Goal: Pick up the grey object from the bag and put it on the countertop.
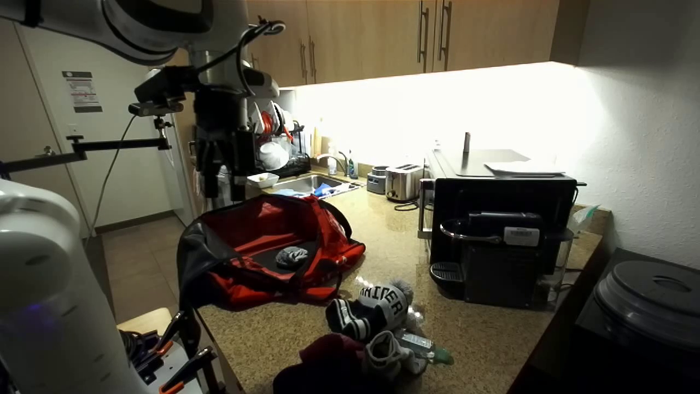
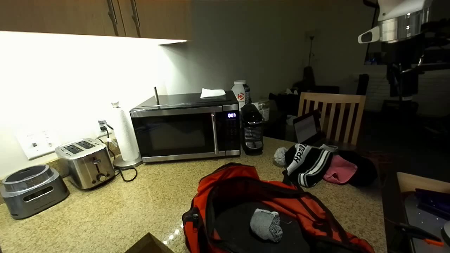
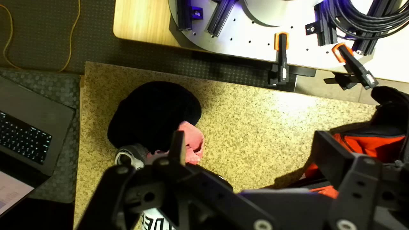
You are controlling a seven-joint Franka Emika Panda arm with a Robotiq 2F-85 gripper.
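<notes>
Task items: one grey object, one red-and-black bag, one tabletop. Grey object: inside the bag, resting on its dark floor, at lower center-right in an exterior view; visible in both exterior views.

Gripper: spread wide, holding nothing, high over the tabletop; fingers well apart in the wrist view.

Other items: one pom-pom hat; one microwave; one toaster; one paper towel roll; one coffee machine; one laptop at left of the wrist view; two orange-tipped clamps at upper right there. Black and pink cloth beside the hat, count of pieces unclear.

Markings: "RAIDER" on the hat; "007", apparently, on the lit microwave display; white label on the coffee machine, too small to read.

Edges: tabletop edge sloping from upper left to right across the wrist view, with a gap between it and the silver plate. Bag set at the tabletop edge, dark side fabric reaching it in an exterior view, mouth open upward. Open tabletop surface between cloth and bag in the wrist view, and between toaster and bag in an exterior view.
</notes>
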